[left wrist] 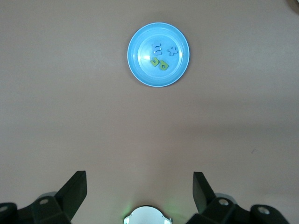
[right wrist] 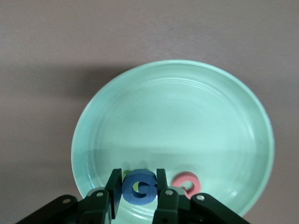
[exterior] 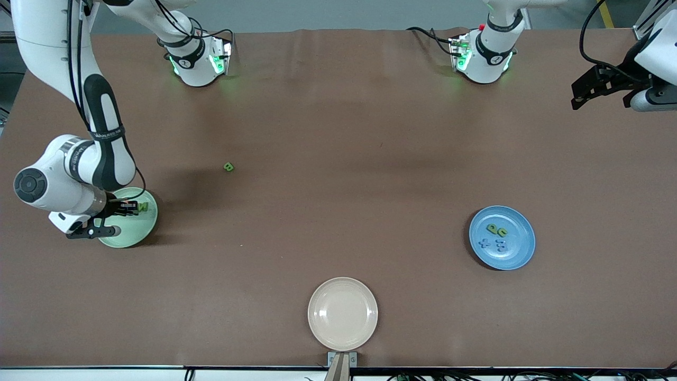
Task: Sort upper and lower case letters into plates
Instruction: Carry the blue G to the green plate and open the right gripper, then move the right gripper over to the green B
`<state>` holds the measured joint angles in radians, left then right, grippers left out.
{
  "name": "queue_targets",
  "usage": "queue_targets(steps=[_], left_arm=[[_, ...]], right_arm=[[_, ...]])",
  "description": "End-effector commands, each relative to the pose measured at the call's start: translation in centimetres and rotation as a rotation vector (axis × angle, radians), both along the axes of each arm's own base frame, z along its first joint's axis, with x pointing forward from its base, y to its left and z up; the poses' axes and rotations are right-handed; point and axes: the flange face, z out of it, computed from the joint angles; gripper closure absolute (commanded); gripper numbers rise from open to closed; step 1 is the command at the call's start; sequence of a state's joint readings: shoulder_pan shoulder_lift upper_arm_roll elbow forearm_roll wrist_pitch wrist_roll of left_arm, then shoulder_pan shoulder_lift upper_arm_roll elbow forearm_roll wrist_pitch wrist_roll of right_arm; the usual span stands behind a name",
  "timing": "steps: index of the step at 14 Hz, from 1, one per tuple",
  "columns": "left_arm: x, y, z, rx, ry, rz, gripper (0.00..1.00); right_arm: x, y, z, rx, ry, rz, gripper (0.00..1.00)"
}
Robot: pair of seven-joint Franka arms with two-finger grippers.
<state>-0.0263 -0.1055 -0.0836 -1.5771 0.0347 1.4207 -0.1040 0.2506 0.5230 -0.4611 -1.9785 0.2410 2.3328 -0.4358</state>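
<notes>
My right gripper (exterior: 127, 208) is over the pale green plate (exterior: 132, 235), shut on a blue G (right wrist: 139, 187). In the right wrist view the gripper (right wrist: 136, 179) holds the G low over the plate (right wrist: 187, 107). A red Q (right wrist: 186, 183) lies in the plate beside it, and a green N (exterior: 144, 207) shows partly past the G. A green B (exterior: 228, 167) lies alone on the table. The blue plate (exterior: 515, 254) holds green p (exterior: 492, 228), green n (exterior: 502, 232), blue t (exterior: 484, 243) and blue m (exterior: 500, 245). My left gripper (exterior: 584, 92) waits open and empty, high at its end of the table (left wrist: 140, 179).
A cream-beige plate (exterior: 342, 313) sits empty near the table's front edge, in the middle. The blue plate also shows in the left wrist view (left wrist: 140, 70) with its letters in it. The arm bases (exterior: 198, 63) stand along the back of the brown table.
</notes>
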Motion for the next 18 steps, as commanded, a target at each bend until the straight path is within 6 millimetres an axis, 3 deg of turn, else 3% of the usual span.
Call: queue_targets(steps=[1, 7, 9, 10, 11, 12, 13, 15, 18], left_arm=[[-0.2, 0.2, 0.1, -0.020, -0.012, 0.011, 0.00], [0.5, 0.2, -0.2, -0.026, -0.026, 0.010, 0.00], [0.4, 0.2, -0.2, -0.026, -0.026, 0.012, 0.00], [0.4, 0.3, -0.1, -0.026, -0.027, 0.013, 0.00], [0.4, 0.5, -0.1, -0.026, -0.027, 0.015, 0.00], [0.4, 0.5, -0.1, -0.026, -0.027, 0.015, 0.00], [0.4, 0.5, -0.2, -0.026, -0.026, 0.015, 0.00], [0.4, 0.5, -0.1, -0.026, -0.027, 0.015, 0.00], [0.4, 0.6, -0.1, -0.027, -0.027, 0.016, 0.00]], right_arm=[[0.5, -0.4, -1.1, 0.032, -0.014, 0.011, 0.81], [1.4, -0.8, -2.2, 0.008, -0.023, 0.014, 0.80], [1.4, -0.9, -2.7, 0.003, -0.021, 0.015, 0.74], [1.4, -0.7, -2.6, 0.005, -0.017, 0.015, 0.53], [1.4, -0.6, -2.5, 0.006, -0.014, 0.015, 0.22], [1.3, -0.4, -2.2, 0.014, -0.006, 0.015, 0.00], [1.1, 0.1, -1.9, 0.031, 0.020, 0.018, 0.00], [0.9, 1.5, 1.0, 0.079, 0.041, 0.025, 0.00], [-0.3, 6.7, 5.2, 0.149, 0.070, 0.098, 0.00]])
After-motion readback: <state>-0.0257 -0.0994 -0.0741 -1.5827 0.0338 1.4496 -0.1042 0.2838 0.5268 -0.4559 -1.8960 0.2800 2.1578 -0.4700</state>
